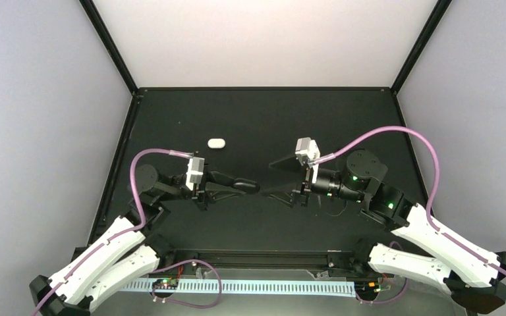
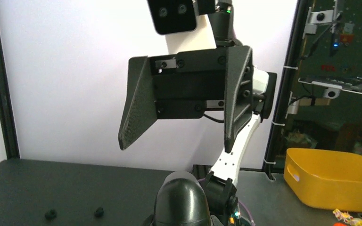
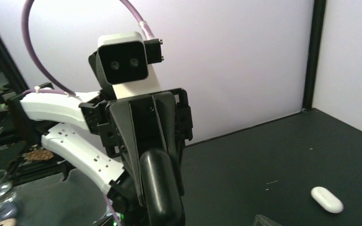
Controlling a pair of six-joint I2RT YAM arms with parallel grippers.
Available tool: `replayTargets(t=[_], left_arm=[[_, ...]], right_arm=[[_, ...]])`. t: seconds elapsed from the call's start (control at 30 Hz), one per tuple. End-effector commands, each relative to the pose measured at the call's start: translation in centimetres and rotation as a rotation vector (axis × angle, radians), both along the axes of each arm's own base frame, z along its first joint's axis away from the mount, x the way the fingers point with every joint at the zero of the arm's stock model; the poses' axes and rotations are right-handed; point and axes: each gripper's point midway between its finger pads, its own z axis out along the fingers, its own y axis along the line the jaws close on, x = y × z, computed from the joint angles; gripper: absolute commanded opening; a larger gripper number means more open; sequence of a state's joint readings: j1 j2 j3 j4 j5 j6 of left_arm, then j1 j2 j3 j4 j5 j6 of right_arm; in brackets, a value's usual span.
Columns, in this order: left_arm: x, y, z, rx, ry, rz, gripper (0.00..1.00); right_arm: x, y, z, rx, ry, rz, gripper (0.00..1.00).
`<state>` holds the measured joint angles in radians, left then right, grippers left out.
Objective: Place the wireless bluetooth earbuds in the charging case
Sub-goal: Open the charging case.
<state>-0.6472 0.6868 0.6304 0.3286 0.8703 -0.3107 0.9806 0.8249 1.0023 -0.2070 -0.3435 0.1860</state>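
My left gripper (image 1: 238, 186) is shut on a glossy black oval case (image 1: 247, 186) and holds it above the table, pointing right. The left wrist view shows that case (image 2: 184, 200) end-on at the bottom, and in the right wrist view it (image 3: 160, 188) stands upright between the left fingers. My right gripper (image 1: 279, 178) faces it from the right with its jaws wide open and nothing between them, a short gap from the case's tip. A shut white pill-shaped case (image 1: 217, 142) lies on the mat behind the left gripper, also low right in the right wrist view (image 3: 326, 199). Two small dark lumps on the mat look like black earbuds.
Two small dark lumps (image 2: 51, 214) (image 2: 99, 212) lie on the black mat (image 1: 257, 118). White walls enclose the back and sides. A yellow bin (image 2: 330, 179) sits outside the cell. One right fingertip (image 3: 268, 220) shows at the bottom edge.
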Motion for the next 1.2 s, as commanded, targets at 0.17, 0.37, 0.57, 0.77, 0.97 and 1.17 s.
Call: replayTargets(t=[0.17, 0.37, 0.57, 0.77, 0.97, 1.17], left_arm=[[-2.2, 0.9, 1.4, -0.060, -0.134, -0.051, 0.02], [-2.0, 1.1, 0.9, -0.062, -0.140, -0.021, 0.02], [-2.0, 1.3, 0.8, -0.064, -0.156, -0.003, 0.02], [-2.1, 1.4, 0.7, -0.061, -0.164, -0.004, 0.02], [-2.1, 1.3, 0.5, -0.055, -0.165, -0.007, 0.01], [-2.0, 1.2, 0.3, -0.051, -0.163, -0.003, 0.02]], right_arm=[[-1.4, 1.7, -0.5, -0.007, 0.045, 0.139, 0.75], [-0.9, 2.5, -0.5, -0.003, 0.043, 0.142, 0.81], [-0.2, 3.1, -0.5, -0.003, 0.052, 0.124, 0.82], [0.6, 3.3, -0.8, -0.018, 0.062, 0.087, 0.81], [1.4, 2.9, -0.4, -0.003, 0.058, 0.029, 0.80], [2.4, 2.3, -0.2, 0.012, 0.059, -0.040, 0.80]])
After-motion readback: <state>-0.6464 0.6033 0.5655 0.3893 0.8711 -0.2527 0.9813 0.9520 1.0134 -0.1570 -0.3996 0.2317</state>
